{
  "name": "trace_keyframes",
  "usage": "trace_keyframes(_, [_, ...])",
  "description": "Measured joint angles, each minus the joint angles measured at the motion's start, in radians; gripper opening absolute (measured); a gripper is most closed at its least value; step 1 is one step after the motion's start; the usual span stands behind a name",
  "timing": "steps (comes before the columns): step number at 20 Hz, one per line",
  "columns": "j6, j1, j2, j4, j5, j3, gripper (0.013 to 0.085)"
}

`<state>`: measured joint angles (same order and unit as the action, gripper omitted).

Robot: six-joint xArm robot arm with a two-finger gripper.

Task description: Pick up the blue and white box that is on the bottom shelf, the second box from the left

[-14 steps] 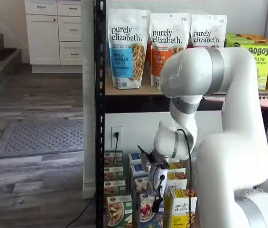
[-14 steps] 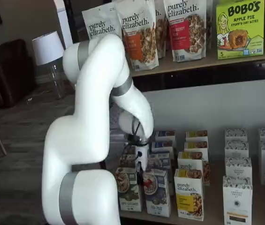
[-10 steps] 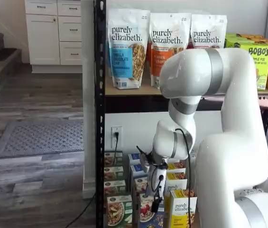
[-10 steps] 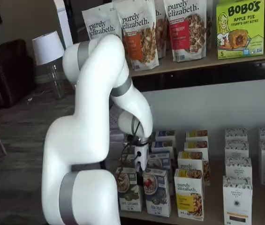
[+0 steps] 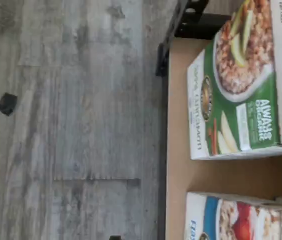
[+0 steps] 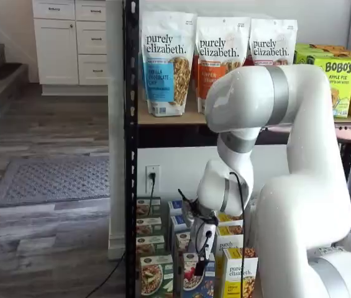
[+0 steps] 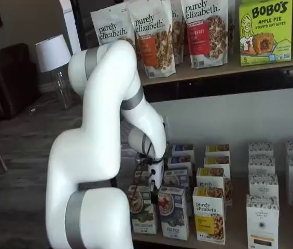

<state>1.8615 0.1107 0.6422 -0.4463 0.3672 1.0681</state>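
The blue and white box (image 6: 189,282) stands at the front of the bottom shelf (image 5: 215,175), between a green-and-white carton and a yellow carton. In a shelf view it shows a cereal bowl with red berries (image 7: 173,213). The wrist view catches its white and blue end (image 5: 230,220) and part of the bowl with red berries. My gripper (image 6: 200,266) hangs just above and in front of the box's top, pointing down, and also shows in a shelf view (image 7: 155,192). Its black fingers are seen side-on with nothing held between them; the jaws stand open.
The green-and-white carton (image 5: 235,85) stands left of the box, the yellow "purely elizabeth" carton (image 7: 209,217) to its right. More rows of cartons fill the shelf behind, white ones (image 7: 263,218) further right. Granola bags (image 6: 166,62) sit on the board above. The black rack post (image 6: 130,155) stands left.
The arm has shifted a little left and lower, bringing the gripper closer over the front box. The gripper's opening has not changed.
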Motion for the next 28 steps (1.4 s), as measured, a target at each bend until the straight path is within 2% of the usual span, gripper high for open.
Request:
trace_keyframes(10, [0.094, -0.014, 0.046, -0.086, -0.036, 0.043, 0.085])
trace_keyframes(24, [0.121, -0.043, 0.155, -0.086, -0.029, 0.163, 0.085])
trace_keyframes(28, [0.156, -0.044, 0.18, -0.125, -0.027, 0.195, 0.085])
